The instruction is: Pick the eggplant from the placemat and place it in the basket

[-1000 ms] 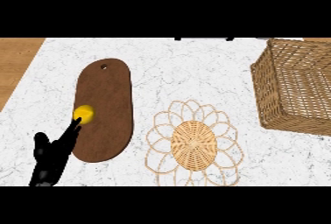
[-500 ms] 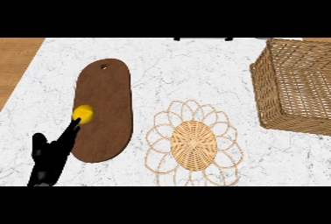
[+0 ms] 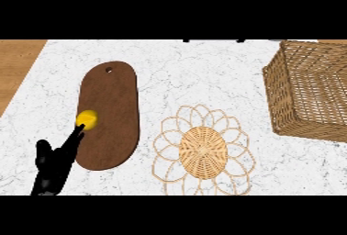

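Observation:
The woven, flower-shaped placemat [image 3: 202, 151] lies at the centre front of the marble counter, and no eggplant shows on it or anywhere else in view. The wicker basket [image 3: 308, 92] stands at the right edge, and what shows of its inside holds nothing. My left hand [image 3: 54, 167] comes up from the lower left with straight fingers. Its fingertips reach the lower edge of a small yellow object [image 3: 86, 118] lying on a brown cutting board [image 3: 112, 101]. My right hand is out of view.
The long cutting board, with a hole at its far end, lies left of the placemat. A wooden surface [image 3: 17, 59] borders the counter at the far left. Bare marble [image 3: 196, 73] stretches between the board and the basket.

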`<state>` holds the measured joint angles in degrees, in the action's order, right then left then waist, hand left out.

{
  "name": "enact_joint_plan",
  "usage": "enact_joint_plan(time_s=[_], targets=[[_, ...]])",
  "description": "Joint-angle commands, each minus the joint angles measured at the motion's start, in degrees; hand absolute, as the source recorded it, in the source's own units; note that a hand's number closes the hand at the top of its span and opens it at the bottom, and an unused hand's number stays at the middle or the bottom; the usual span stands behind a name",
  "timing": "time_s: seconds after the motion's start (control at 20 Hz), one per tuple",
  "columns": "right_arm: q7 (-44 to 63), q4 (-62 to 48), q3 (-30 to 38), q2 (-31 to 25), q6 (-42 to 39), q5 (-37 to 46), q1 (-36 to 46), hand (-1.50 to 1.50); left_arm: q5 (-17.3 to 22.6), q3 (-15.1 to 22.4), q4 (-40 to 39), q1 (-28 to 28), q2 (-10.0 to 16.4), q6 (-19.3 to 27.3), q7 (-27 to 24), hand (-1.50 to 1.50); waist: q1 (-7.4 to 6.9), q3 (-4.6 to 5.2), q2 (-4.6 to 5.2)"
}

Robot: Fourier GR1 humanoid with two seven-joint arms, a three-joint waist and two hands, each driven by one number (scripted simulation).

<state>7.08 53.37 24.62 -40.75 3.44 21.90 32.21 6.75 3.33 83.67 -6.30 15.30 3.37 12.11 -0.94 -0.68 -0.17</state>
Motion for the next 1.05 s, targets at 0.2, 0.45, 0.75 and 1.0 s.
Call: enact_joint_plan(time_s=[0.2, 0.45, 0.75, 1.0], targets=[[-11.2, -10.6, 2.2, -5.9, -0.8, -0.2, 2.3, -1.50, 0.2, 0.3, -0.6, -1.7, -1.3, -0.4, 4.5, 0.00, 0.18, 0.63, 0.38], [-12.2, -15.2, 5.3, -6.4, 2.2, -2.1, 5.4, -1.50, -2.2, 1.8, -2.3, -0.9, -3.0, 0.3, 3.0, 0.00, 0.17, 0.63, 0.46], [-12.3, -17.8, 11.8, -12.1, -1.6, -7.8, 2.3, -1.50, 1.5, -2.9, -4.5, -1.0, 0.1, -4.0, 1.8, 0.00, 0.85, 0.65, 0.32], [-14.2, -21.6, 16.4, -18.6, -6.1, -11.0, -2.4, -1.50, -2.5, 0.6, 0.5, -1.5, -2.8, 0.4, 5.7, 0.00, 1.37, 0.60, 0.20]])
